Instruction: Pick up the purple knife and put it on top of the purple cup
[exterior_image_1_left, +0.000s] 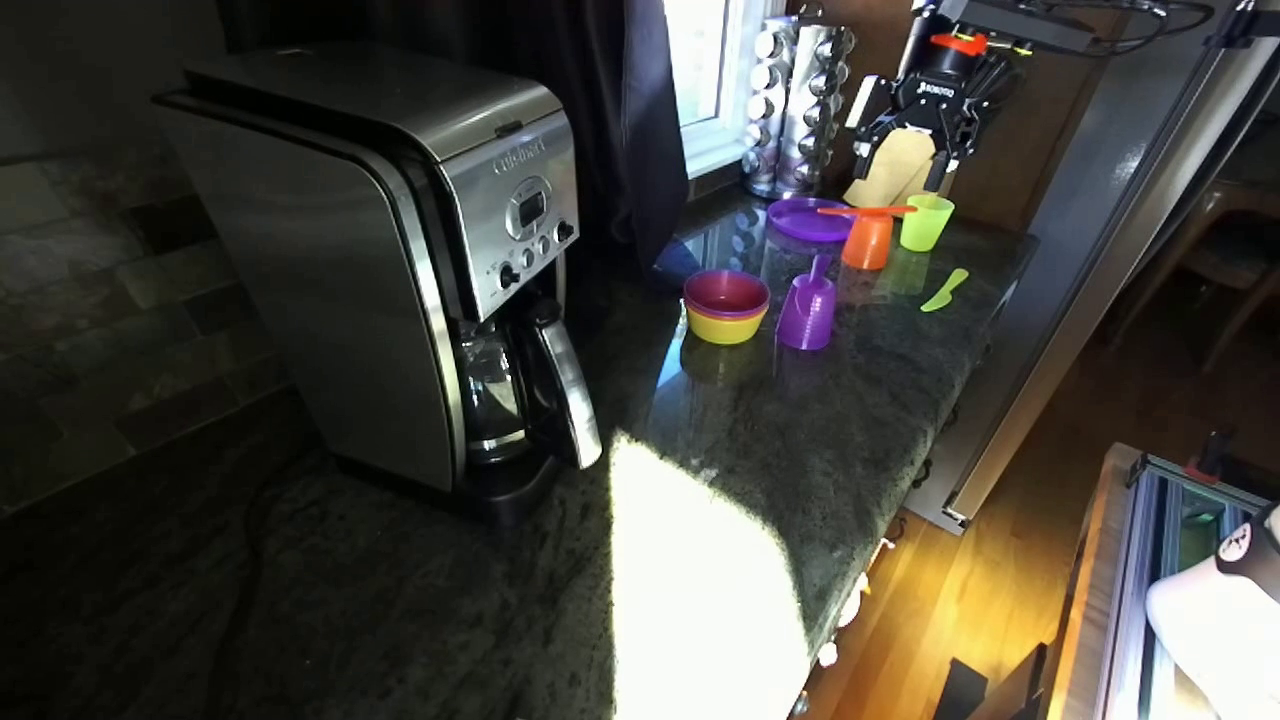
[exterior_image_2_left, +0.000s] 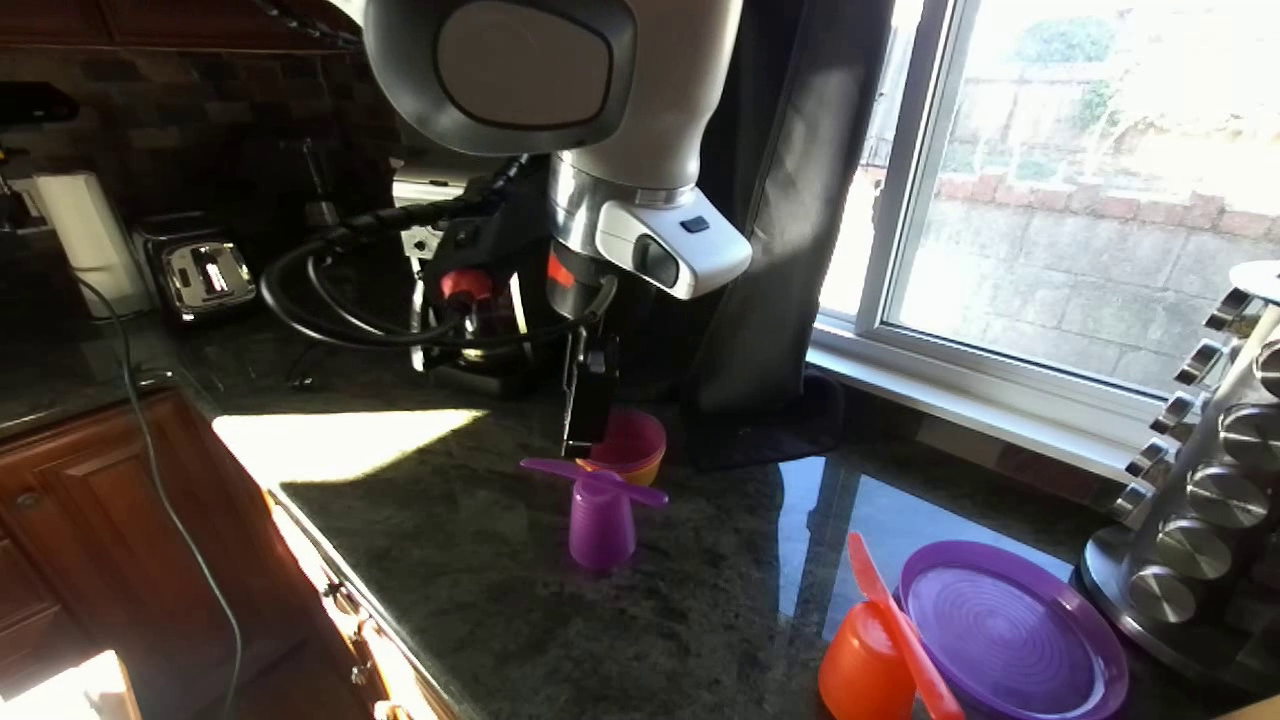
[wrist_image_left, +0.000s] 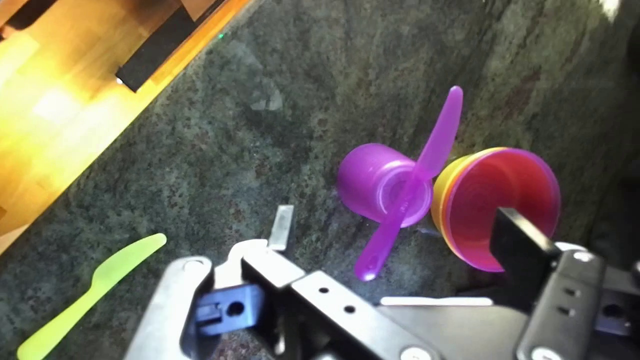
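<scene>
The purple knife (wrist_image_left: 409, 190) lies across the top of the purple cup (wrist_image_left: 365, 177), which stands upside down on the dark counter. Both ends of the knife stick out past the cup. The same knife (exterior_image_2_left: 600, 482) and cup (exterior_image_2_left: 600, 535) show in an exterior view, and the knife (exterior_image_1_left: 819, 272) also lies on the cup (exterior_image_1_left: 805, 322) in an exterior view. My gripper (wrist_image_left: 394, 210) is open with nothing between its fingers, above the cup and knife and apart from them. The gripper also shows in both exterior views (exterior_image_1_left: 900, 172) (exterior_image_2_left: 582, 440).
Stacked bowls (exterior_image_1_left: 725, 315) stand beside the purple cup. A lime knife (wrist_image_left: 95, 290) lies on the counter. An orange cup (exterior_image_1_left: 866, 243) bears an orange knife (exterior_image_1_left: 880, 210). Near it are a lime cup (exterior_image_1_left: 925, 225), purple plate (exterior_image_2_left: 1010, 640) and spice rack (exterior_image_1_left: 795, 110). A coffee maker (exterior_image_1_left: 400, 250) stands further along.
</scene>
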